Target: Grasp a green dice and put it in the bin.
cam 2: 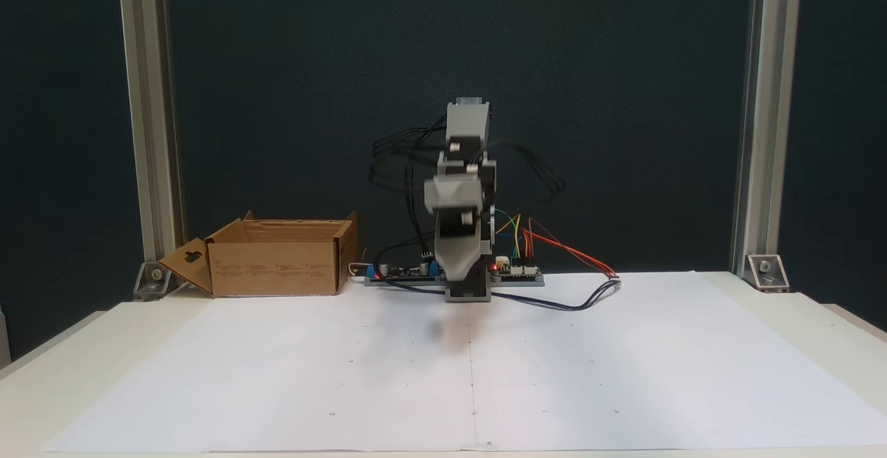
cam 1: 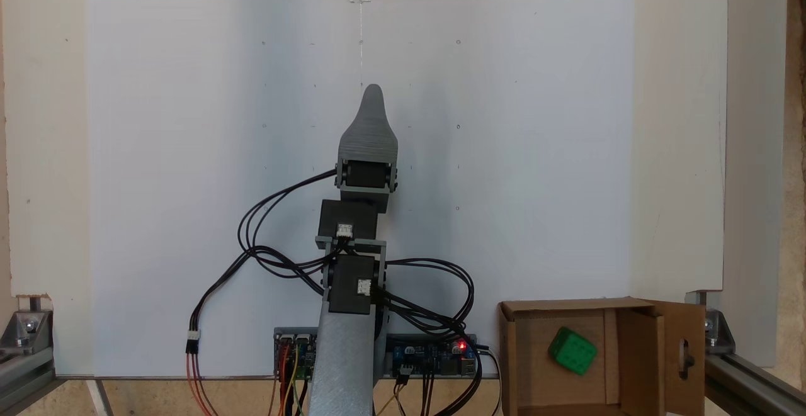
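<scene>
Spanning the bench, white paper lies beside the bin; the green dice rests inside it. Away from the bin, the pincer shows one jaw, so its opening is unclear. Little could go wrong, bar a cable snagging the bin.

My tool is matt grey plastic with fine printed ridges, and my motors are smooth black plastic. The bin is brown corrugated cardboard, dull and slightly rough; the green dice inside looks like smooth, faintly glossy plastic. White matt paper covers the counter, framed by brushed aluminium posts.
</scene>
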